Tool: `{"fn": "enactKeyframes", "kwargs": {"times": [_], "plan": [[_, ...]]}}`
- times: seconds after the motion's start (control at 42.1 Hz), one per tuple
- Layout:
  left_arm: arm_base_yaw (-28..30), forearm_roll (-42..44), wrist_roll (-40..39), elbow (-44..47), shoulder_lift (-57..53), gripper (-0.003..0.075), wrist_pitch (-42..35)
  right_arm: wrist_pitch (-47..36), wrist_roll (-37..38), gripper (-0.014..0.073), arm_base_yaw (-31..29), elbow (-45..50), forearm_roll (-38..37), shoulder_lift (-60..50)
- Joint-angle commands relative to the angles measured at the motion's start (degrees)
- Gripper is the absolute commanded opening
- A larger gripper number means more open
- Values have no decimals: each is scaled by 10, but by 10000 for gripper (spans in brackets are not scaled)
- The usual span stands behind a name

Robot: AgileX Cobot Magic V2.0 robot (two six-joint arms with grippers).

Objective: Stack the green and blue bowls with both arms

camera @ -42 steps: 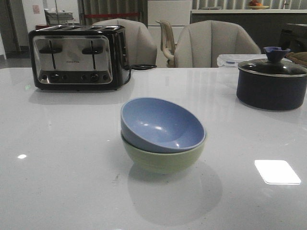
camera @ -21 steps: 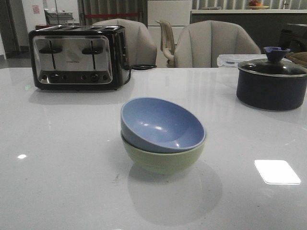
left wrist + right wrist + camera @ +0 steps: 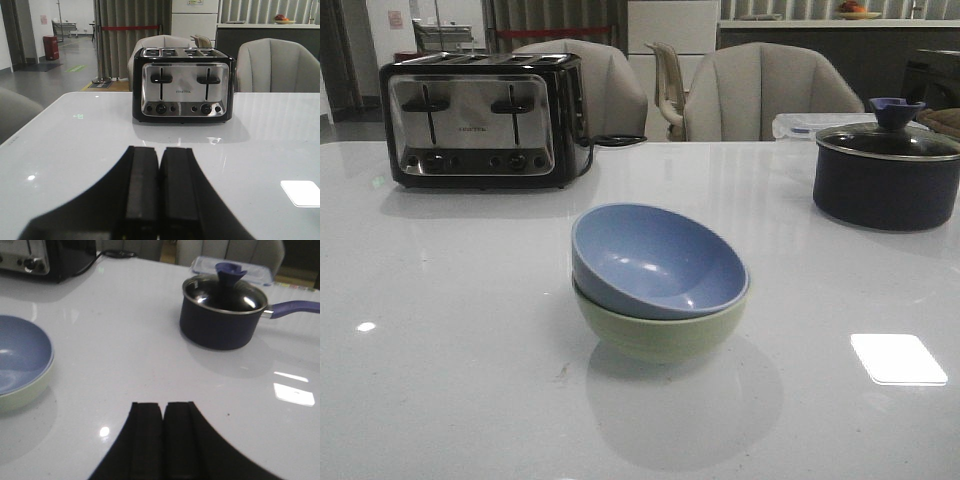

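The dusty blue bowl (image 3: 655, 258) sits tilted inside the pale green bowl (image 3: 660, 335) at the middle of the white table in the front view. The stack also shows in the right wrist view, blue bowl (image 3: 20, 357) inside green bowl (image 3: 25, 392). Neither arm shows in the front view. My left gripper (image 3: 159, 152) is shut and empty, low over the table, facing the toaster. My right gripper (image 3: 163, 407) is shut and empty, to the right of the bowls and apart from them.
A black-and-chrome four-slot toaster (image 3: 480, 120) stands at the back left, also in the left wrist view (image 3: 182, 85). A dark navy pot with a glass lid (image 3: 885, 175) stands at the back right, with its handle in the right wrist view (image 3: 222, 312). Chairs stand behind the table.
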Motion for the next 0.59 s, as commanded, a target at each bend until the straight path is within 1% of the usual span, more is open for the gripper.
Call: {"fn": "enactKeyframes", "kwargs": {"times": [0.0,0.119,0.285,0.571], "plan": [[-4,0,-5,12,-12,100,-52,-115,-3,43,-19,29,7,-45],[-4,0,-5,12,-12,100,-52,-154,-3,43,-36,74,7,-86],[-4,0,-5,12,-12,100,-52,-193,-3,43,-47,109,7,-116],[-4,0,-5,12,-11,100,-52,-195,-3,43,-49,110,7,-115]]}}
